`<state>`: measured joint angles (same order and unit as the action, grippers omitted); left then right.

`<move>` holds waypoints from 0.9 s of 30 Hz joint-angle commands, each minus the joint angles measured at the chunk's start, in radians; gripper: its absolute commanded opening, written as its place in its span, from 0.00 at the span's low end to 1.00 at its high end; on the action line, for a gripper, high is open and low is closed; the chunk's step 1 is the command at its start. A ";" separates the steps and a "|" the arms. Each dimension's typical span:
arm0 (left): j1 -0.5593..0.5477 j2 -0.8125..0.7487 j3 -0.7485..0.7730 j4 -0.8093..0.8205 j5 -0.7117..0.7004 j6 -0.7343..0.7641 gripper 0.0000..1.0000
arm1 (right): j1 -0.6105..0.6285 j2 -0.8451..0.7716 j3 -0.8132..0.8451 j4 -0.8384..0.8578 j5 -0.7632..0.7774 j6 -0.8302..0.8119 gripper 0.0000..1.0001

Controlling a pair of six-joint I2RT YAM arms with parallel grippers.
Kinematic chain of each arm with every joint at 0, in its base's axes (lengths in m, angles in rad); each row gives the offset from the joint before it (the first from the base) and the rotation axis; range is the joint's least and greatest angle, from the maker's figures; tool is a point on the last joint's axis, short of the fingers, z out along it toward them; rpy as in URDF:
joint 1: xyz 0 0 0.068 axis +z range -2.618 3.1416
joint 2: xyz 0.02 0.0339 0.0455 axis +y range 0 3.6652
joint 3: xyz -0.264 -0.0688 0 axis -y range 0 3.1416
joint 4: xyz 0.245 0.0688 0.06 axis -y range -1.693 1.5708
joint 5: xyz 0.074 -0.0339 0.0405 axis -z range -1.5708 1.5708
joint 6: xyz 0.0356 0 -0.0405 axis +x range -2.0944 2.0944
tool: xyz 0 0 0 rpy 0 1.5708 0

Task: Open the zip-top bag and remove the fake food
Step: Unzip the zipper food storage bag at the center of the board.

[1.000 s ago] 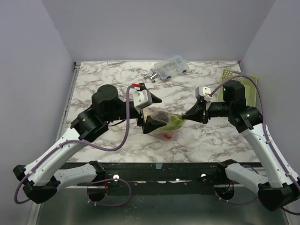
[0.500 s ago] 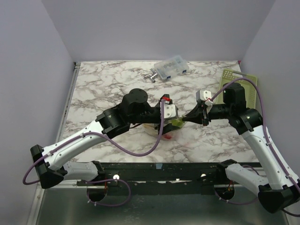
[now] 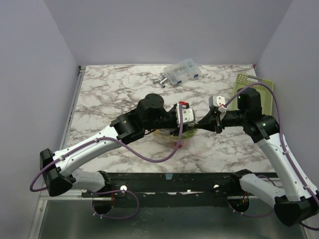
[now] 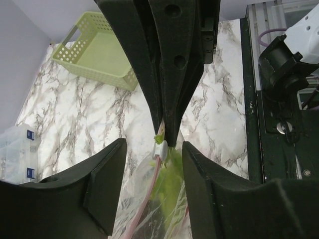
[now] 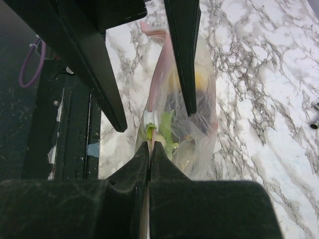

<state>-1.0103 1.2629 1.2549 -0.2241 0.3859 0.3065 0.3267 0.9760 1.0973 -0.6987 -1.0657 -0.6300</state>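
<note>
The zip-top bag is pinched tight by the right gripper so the left gripper, jaws apart, can grab its slider

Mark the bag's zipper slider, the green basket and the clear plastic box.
zipper slider (image 4: 160, 148), left wrist view, its white body
green basket (image 4: 94, 69), left wrist view, its near perforated wall
clear plastic box (image 3: 182, 71), top external view, its lid

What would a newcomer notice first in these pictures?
Both arms meet in the middle of the table over the zip-top bag, with green and yellow toy food showing through the clear plastic. The jaws of the right arm are shut on the bag's pink zipper edge beside the white slider, while the jaws of the left arm stand apart on either side of it. A light green basket sits at the far right.
</note>
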 commanded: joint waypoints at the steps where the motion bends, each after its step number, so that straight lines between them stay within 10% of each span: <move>1: -0.007 0.027 0.029 0.010 -0.018 0.009 0.44 | -0.006 -0.007 -0.010 -0.038 -0.022 -0.016 0.01; 27: -0.004 -0.027 -0.035 -0.006 0.000 0.019 0.00 | -0.021 -0.022 -0.027 -0.036 -0.022 -0.014 0.00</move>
<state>-1.0157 1.2942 1.2507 -0.2398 0.3824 0.3187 0.3187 0.9703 1.0889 -0.7044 -1.0733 -0.6319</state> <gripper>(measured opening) 0.133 0.012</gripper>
